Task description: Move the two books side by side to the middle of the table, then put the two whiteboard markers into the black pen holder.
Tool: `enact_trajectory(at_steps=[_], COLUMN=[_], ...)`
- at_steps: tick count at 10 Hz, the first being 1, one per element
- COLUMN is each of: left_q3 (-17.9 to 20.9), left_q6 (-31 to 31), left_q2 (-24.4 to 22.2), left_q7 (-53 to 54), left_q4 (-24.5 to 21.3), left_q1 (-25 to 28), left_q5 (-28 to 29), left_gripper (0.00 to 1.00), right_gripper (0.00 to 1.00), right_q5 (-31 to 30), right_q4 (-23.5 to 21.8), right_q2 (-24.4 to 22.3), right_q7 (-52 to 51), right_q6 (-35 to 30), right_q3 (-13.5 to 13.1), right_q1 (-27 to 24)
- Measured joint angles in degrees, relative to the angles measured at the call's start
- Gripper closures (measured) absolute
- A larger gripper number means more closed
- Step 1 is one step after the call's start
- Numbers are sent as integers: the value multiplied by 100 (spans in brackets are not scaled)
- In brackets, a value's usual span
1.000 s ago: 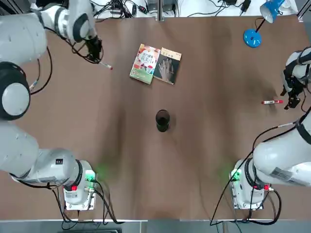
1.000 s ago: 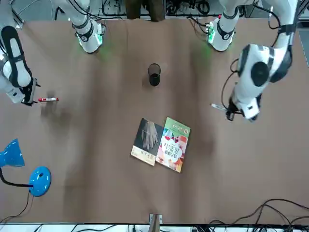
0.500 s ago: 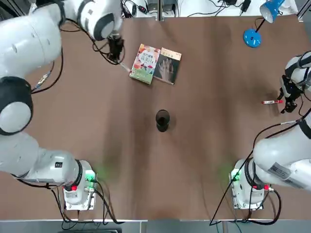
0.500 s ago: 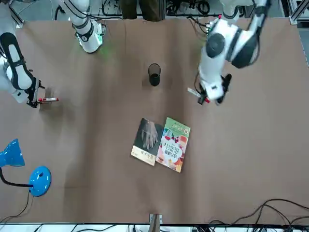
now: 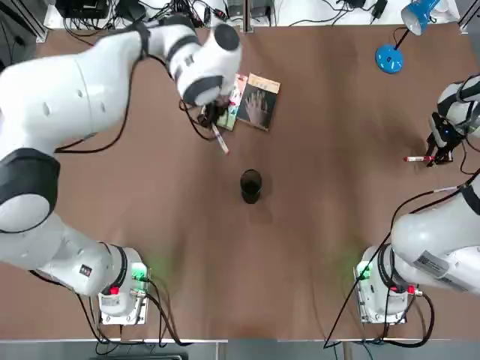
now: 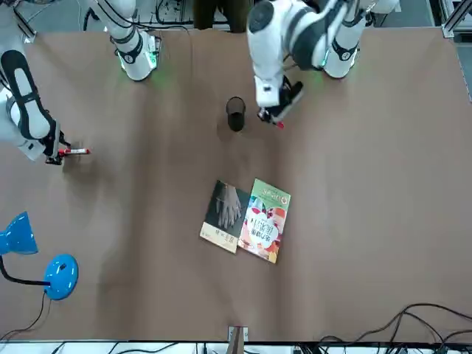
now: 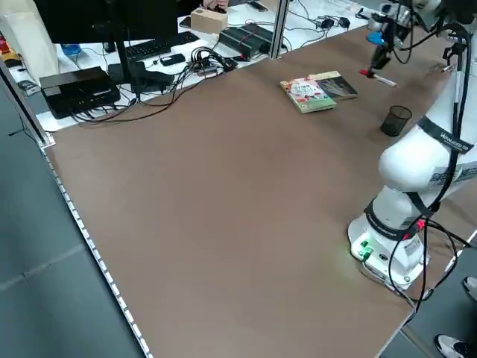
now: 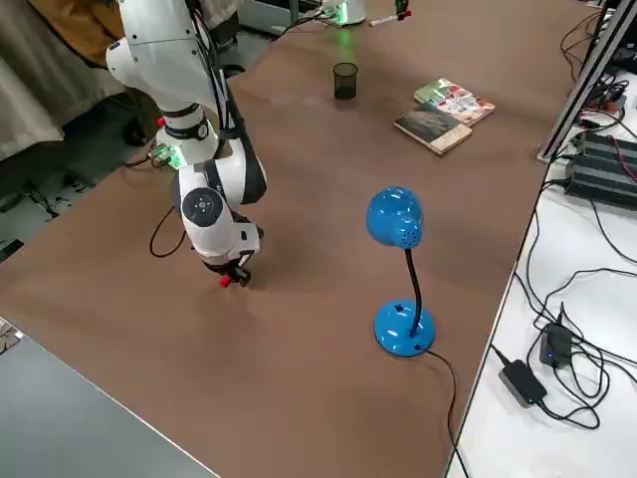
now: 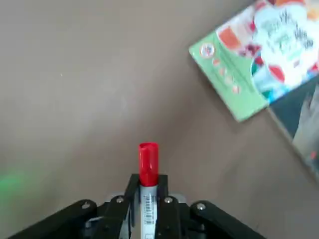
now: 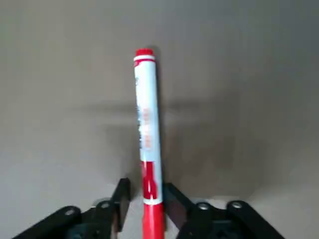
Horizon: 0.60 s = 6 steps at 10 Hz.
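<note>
Left gripper [image 9: 148, 180]: fingers clamped on the held marker [image 9: 149, 211], white barrel between them, red cap sticking out past the tips. It is up in the air, on the robot-base side of the books, near the pen holder. From overhead it covers part of the floral book

Right gripper [image 10: 148, 185]: down by the bench's right edge, fingers apart, one each side of the loose marker's capped end. Gap visible on one side, other finger right up against the cap or just beside it, can't tell which. Loose marker [image 10: 146, 109] lies flat on the bench [image 5: 322, 225], red cap toward the right edge, plain end pointing inward

Books: floral book [image 6: 265, 221] and dark grey book [image 6: 226, 215] lie flat side by side, edges together, both a bit skewed to the bench edges. They sit between bench centre and the far edge, floral one nearer the left edge. Both covers face up

Pen holder [image 5: 251, 186]: black cup, upright near bench centre, closer to the base edge than the books. Both markers are outside it

Blue lamp [image 8: 405, 327] stands by the far right corner
</note>
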Motion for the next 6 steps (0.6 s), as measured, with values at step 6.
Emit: enact_trajectory(at_steps=[6], left_q3=[885], left_q6=[-571], left_q2=[1065], left_q7=[-1000], left_q4=[624], left_q1=[-1935], left_q5=[668], left_gripper=[82], right_gripper=[79], right_q5=[480], right_q4=[227], right_q2=[-3], right_q7=[-28], right_q6=[-439], right_q3=[301], right_q1=[7])
